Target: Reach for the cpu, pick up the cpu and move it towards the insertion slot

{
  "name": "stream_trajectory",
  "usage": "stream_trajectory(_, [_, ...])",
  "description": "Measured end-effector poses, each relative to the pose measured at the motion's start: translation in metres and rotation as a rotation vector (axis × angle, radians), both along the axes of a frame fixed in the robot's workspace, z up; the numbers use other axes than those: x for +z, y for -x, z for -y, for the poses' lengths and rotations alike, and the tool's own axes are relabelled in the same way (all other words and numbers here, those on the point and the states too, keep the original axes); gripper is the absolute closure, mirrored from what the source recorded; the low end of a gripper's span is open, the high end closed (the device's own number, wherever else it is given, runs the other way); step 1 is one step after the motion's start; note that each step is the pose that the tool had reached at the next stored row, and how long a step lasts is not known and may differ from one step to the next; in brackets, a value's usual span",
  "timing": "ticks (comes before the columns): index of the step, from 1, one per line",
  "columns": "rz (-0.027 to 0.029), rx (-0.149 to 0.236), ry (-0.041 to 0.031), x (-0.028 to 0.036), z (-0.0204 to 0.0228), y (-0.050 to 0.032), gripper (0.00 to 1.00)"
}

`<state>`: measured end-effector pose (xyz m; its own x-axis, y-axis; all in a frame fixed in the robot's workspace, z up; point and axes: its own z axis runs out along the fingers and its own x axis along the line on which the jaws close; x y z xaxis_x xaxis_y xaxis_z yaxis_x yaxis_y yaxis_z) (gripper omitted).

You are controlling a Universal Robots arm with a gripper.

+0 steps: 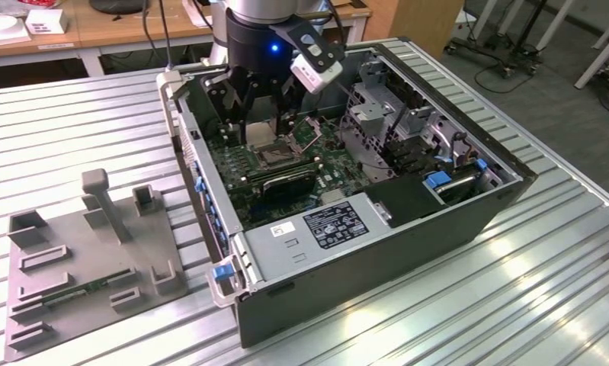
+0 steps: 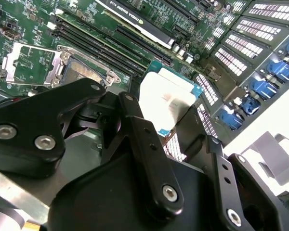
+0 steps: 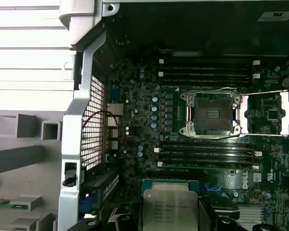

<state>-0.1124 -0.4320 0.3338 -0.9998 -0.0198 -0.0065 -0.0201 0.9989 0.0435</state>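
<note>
The cpu [image 2: 167,94] is a flat square chip with a silvery-white top and a teal rim. My gripper [image 2: 166,122] is shut on it, a black finger [image 2: 135,120] against each side. It hangs above the green motherboard inside the open computer case, and it appears again as the cpu [image 3: 170,206] in the first wrist view. The insertion slot [image 3: 212,114] is a square socket with a shiny frame, a dark centre and its load plate swung open. It lies apart from the chip, across a bank of memory slots. In the exterior view my gripper [image 1: 255,126] hovers just behind the insertion slot [image 1: 273,156].
The case walls [image 1: 197,164] and the drive cage [image 1: 386,114] close in around the board. Long black memory slots [image 3: 207,151] flank the socket. A labelled metal cover [image 1: 325,225] sits at the case front. A grey fixture plate [image 1: 81,259] lies on the slatted table at the exterior view's left.
</note>
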Motion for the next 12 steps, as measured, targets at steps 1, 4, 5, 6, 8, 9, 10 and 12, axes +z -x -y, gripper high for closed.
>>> stream_trajectory(1, [0.0000, 0.000, 0.0000, -0.0003, -0.0001, 0.0000, 0.46])
stream_trajectory(4, [-0.0001, 0.000, 0.0001, -0.0018, -0.0006, 0.0001, 0.46])
stream_trajectory(5, [0.0000, 0.000, 0.0001, -0.0022, -0.0012, 0.0001, 0.46])
stream_trajectory(6, [-0.0001, 0.000, 0.0002, -0.0026, -0.0018, 0.0000, 0.46])
stream_trajectory(8, [-0.0001, 0.000, 0.0001, -0.0037, -0.0029, -0.0010, 0.46])
stream_trajectory(9, [-0.0001, 0.000, 0.0001, -0.0041, -0.0034, -0.0018, 0.46])
stream_trajectory(10, [-0.0002, 0.000, 0.0001, -0.0045, -0.0037, -0.0030, 0.46])
stream_trajectory(12, [-0.0001, 0.000, 0.0001, -0.0052, -0.0042, -0.0064, 0.46])
